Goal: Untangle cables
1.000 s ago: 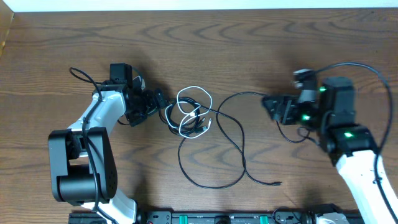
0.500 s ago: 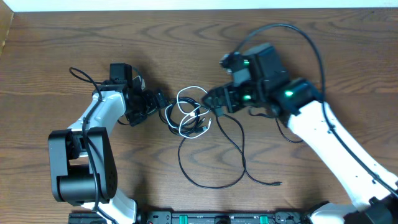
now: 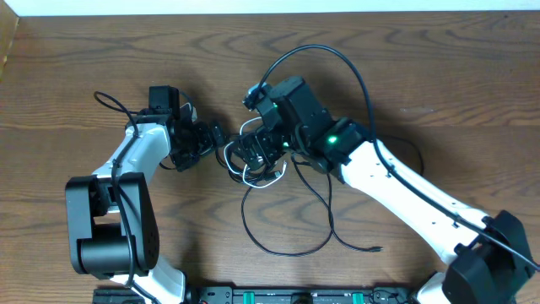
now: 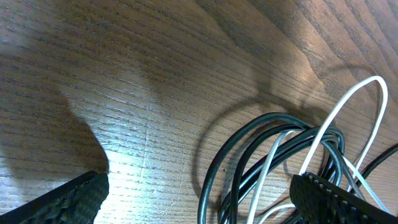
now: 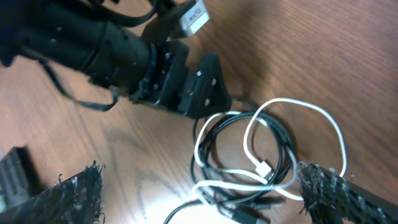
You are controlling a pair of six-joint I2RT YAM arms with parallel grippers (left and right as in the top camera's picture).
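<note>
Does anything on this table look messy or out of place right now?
Yes: the white cable and the black cable lie tangled together in a small coil, loops crossing through each other. The black cable's long tail sprawls loosely away from it. Nothing looks damaged.

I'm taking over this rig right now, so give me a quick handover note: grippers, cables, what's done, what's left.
Left gripper: open, empty, at the tangle's left edge.
Right gripper: open, empty, over the tangle.
White cable: looped through the coils of the black cable, whose long tail lies loose on the table.
Done: nothing separated.
Left: grip one cable and pull the two apart.
</note>
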